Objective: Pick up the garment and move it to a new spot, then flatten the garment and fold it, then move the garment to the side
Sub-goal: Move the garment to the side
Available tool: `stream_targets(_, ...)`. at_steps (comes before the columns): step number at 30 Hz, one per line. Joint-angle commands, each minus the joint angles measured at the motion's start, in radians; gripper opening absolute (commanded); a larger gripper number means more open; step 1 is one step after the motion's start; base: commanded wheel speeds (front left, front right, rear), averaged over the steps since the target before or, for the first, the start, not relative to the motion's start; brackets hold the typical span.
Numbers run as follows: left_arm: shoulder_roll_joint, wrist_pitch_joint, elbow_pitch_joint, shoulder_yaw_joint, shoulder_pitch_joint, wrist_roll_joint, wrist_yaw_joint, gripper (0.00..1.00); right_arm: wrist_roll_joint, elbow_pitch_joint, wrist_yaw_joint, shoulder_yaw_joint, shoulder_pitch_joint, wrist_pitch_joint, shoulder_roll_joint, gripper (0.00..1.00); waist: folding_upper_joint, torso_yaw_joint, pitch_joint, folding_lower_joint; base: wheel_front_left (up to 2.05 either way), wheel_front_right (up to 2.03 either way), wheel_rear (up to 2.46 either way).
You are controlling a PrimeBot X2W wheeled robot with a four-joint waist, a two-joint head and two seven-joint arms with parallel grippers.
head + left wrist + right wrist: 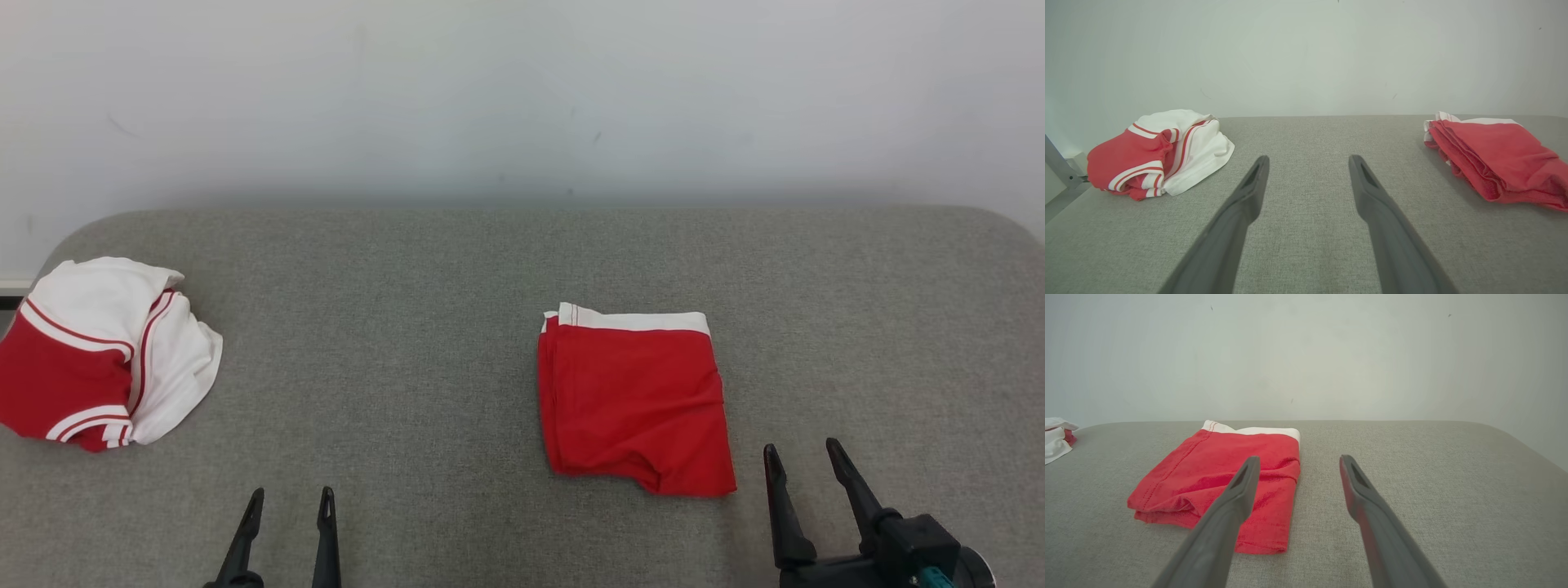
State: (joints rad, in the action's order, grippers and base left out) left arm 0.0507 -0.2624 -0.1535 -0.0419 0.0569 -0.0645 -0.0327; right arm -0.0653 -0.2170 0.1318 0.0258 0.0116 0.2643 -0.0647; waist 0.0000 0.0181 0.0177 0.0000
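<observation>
My L gripper (292, 492) & R gripper (801, 447) wide open, empty; crumpled red-white garment (106, 351), well left of folded red shorts (633, 400), looks soft, light: I'd pinch a raised fold.

Head camera looks down; low wrist cameras face the wall (1306, 53), sharing folded garment (1220, 477).

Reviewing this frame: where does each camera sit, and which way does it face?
Head view: high on the robot, looking forward and down at the grey table and wall; left end effector and right end effector show at the bottom, both open.
Left wrist view: low over the table, looking along its own fingers toward the wall, crumpled red-and-white garment to the view's left.
Right wrist view: low, along its own fingers, folded red garment ahead-left.
Shared: all three show both garments.
</observation>
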Motion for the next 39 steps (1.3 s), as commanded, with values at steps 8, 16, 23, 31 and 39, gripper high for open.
stream_targets(8,-0.001,-0.002,-0.008,-0.016,-0.025,-0.005,-0.011,1.0,0.041,-0.154,-0.002,-0.008,-0.155,0.001,-0.029,1.0,0.0,0.041,0.028,0.0,0.0,0.0,0.0)
stream_targets(16,-0.001,-0.002,-0.017,-0.048,-0.065,-0.015,-0.015,1.0,0.063,-0.447,-0.002,0.011,-0.381,-0.022,-0.063,1.0,0.0,0.098,0.079,0.0,0.0,0.0,0.0)
stream_targets(23,-0.001,-0.002,-0.023,-0.073,-0.097,-0.024,-0.007,1.0,0.032,-0.638,-0.002,0.022,-0.506,-0.07,-0.078,1.0,0.0,0.134,0.121,0.0,0.0,0.0,0.0)
stream_targets(31,-0.001,-0.002,-0.03,-0.083,-0.12,-0.034,0.001,1.0,-0.067,-0.832,-0.002,-0.02,-0.575,-0.099,-0.039,0.7,0.0,0.142,0.136,0.0,0.0,0.0,0.0)
stream_targets(39,-0.001,-0.002,-0.028,-0.089,-0.125,-0.046,0.004,1.0,-0.138,-0.855,-0.003,-0.129,-0.61,-0.071,-0.089,0.0,0.0,0.123,0.135,0.0,0.0,0.0,0.0)
